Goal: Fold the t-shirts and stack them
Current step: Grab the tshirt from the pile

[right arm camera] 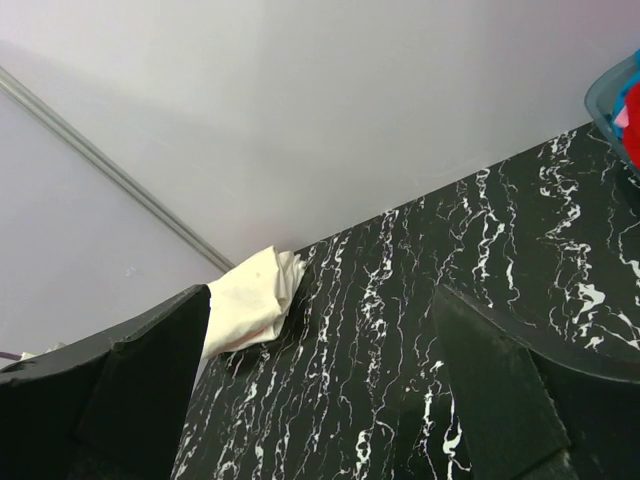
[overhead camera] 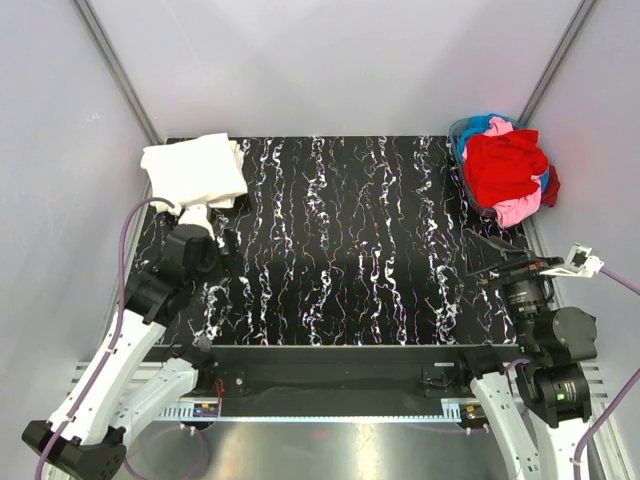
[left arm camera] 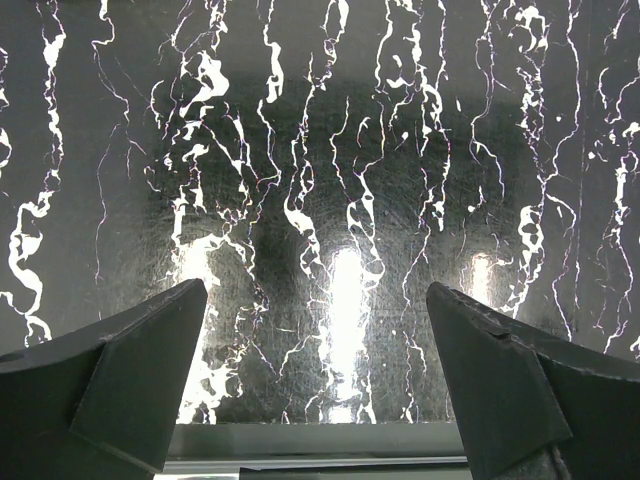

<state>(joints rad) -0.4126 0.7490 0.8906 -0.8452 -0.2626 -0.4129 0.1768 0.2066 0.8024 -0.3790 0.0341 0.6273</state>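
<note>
A folded white t-shirt (overhead camera: 195,170) lay at the far-left corner of the black marbled table (overhead camera: 350,250), and it was the only garment out on the tabletop. At the far-right corner a basket (overhead camera: 460,150) held a heap of unfolded shirts, with a red t-shirt (overhead camera: 510,160) on top and pink and blue cloth showing around it. The left gripper (left arm camera: 315,300) was over bare tabletop just in front of the folded shirt, its fingers spread wide with nothing between them. The right gripper (right arm camera: 320,300) was near the table's right edge, in front of the basket, also wide apart and empty. The broad middle of the table lay between the two arms.
</note>
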